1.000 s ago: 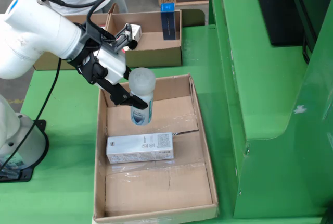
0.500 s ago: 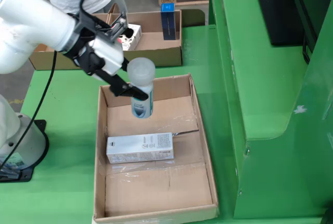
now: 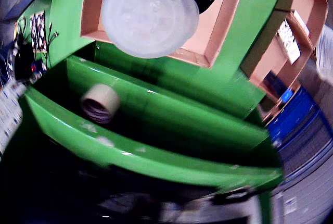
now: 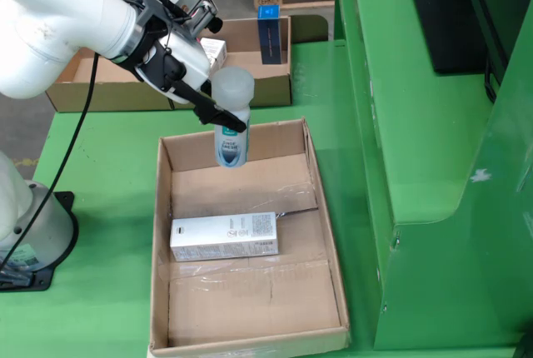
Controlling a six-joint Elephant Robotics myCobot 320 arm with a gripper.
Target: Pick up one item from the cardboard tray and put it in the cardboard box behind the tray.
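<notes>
So the gripper [image 4: 223,118] is clamping the bottle [image 4: 231,125] about halfway up, black fingers closed snug on its sides, cap up and label end hanging down. It's carrying the thing upright, which makes sense since a side grip on a round body keeps it from swinging. In the fixed view the bottle is hanging in the air over the back edge of the cardboard tray [image 4: 160,291], clear of the floor of it, not touching anything but the fingers.

The wrist cam is looking straight down the frosted cap [image 3: 150,14], so that view isn't showing the fingers properly, just the cap filling the top of the frame.

1 white carton [image 4: 223,236] is lying flat in the middle of the tray, untouched.

The cardboard box [image 4: 250,83] is sitting just behind the tray, already holding a small white pack [image 4: 214,48] and a dark blue box [image 4: 271,37] leaning on its back wall. My guess: lift is done, and it's heading back over the tray's back wall. It needs enough height so the bottle's bottom isn't clipping the rim.
</notes>
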